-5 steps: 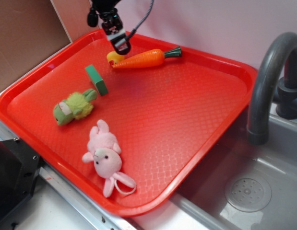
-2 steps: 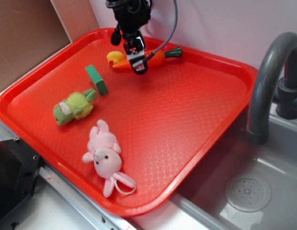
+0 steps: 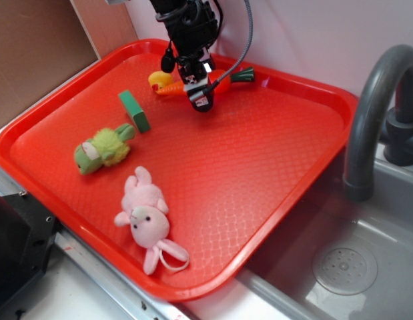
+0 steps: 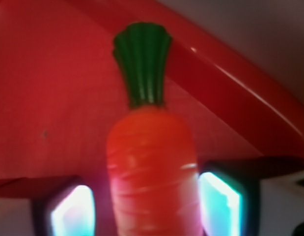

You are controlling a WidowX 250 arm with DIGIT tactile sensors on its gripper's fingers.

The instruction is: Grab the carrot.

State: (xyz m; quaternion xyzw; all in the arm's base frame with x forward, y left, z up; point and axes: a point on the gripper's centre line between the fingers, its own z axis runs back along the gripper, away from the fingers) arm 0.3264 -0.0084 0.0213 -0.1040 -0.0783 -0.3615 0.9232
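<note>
Red tray [image 3: 279,167] fills most of the exterior view, its right corner overhanging a grey sink [image 3: 366,260]; grey faucet [image 3: 373,113] stands just right of the tray; brown board [image 3: 33,53] at far left behind the tray rim.

Arm comes down from top centre with a black cable looping beside it; gripper [image 3: 196,90] sits over the far part of the tray, directly above the carrot's middle; jaws are apart, straddling the carrot, one finger pad [image 4: 73,211] left of the body and the other on the right; right pad looks touching or nearly so, left pad shows a small gap; not clamped.

Pink plush rabbit [image 3: 147,217] lies near the front edge of the tray; green plush toy [image 3: 103,148] to its upper left, well apart from the carrot.

Carrot [image 3: 223,79] lies flat on the tray floor near the back rim, green stem [image 4: 142,64] pointing right towards the rim, tip pointing left; in the wrist view its orange body [image 4: 152,172] runs up between the pads, stem end close to the tray wall.

Green block [image 3: 135,111] stands on edge left of the gripper; small yellow duck [image 3: 158,80] just beside the carrot's tip, contact unclear.
</note>
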